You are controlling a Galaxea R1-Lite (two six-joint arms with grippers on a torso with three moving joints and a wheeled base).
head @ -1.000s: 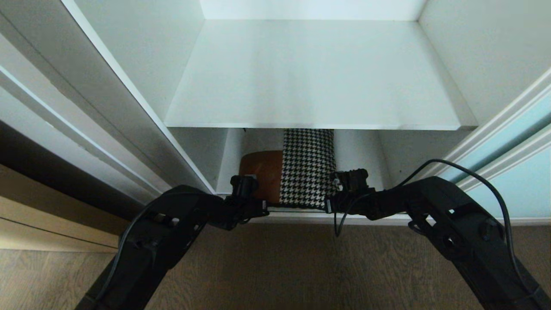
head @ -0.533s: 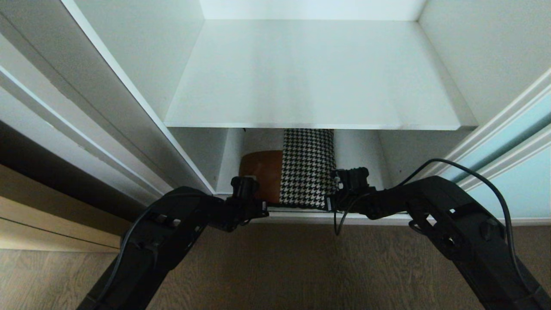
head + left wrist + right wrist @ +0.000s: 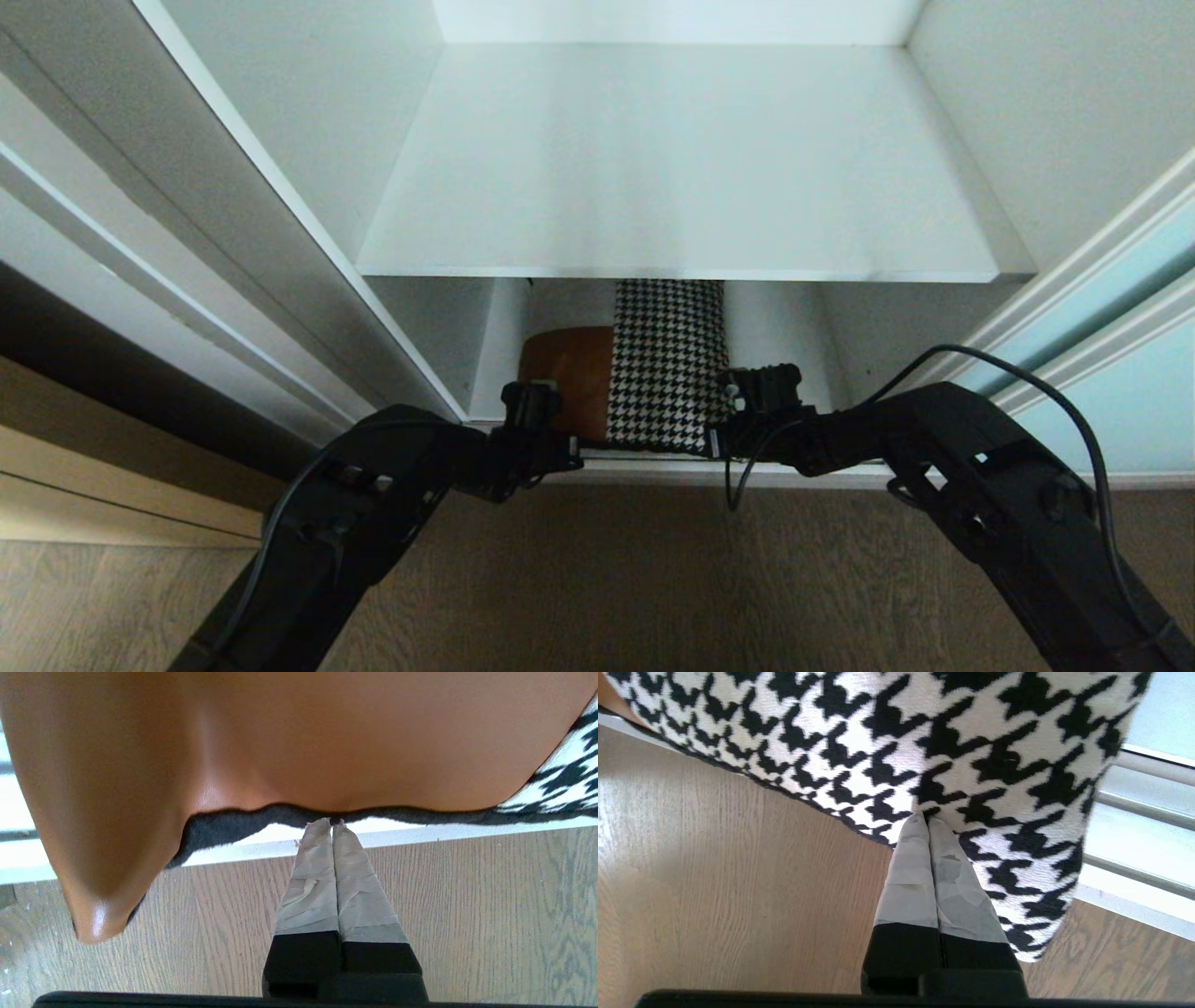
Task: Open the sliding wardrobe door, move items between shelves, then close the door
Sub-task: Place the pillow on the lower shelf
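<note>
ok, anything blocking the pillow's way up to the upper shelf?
Nothing visible. Both grippers, left and right, are shut on the pillow's front edge at the lower opening. The upper shelf is bare, and the sliding door stands off to the right.

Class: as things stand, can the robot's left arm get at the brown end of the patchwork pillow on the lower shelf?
Probably yes: the left gripper, fingers shut, already meets the patchwork pillow at its dark seam; nothing lies between.
</note>
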